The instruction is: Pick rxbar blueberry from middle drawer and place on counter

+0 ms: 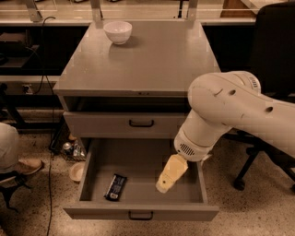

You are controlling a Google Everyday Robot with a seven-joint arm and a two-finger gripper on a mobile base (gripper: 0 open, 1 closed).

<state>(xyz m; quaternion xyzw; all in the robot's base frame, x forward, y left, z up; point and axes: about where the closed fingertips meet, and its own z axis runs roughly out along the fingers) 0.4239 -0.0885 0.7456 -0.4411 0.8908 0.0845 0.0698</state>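
Observation:
The rxbar blueberry (115,186), a dark flat bar, lies on the floor of the open middle drawer (138,213), near its front left. My gripper (163,186), cream-coloured, hangs from the big white arm (230,110) inside the drawer. It is to the right of the bar, about a hand's width away and not touching it. The grey counter (152,55) is the cabinet top above, with a white bowl (118,31) at its back left.
A shallower drawer front (140,123) above the open drawer is closed. A black office chair (272,60) stands at the right. A shoe (27,166) and small floor clutter (73,148) lie left of the cabinet. A pale bench (138,11) runs behind.

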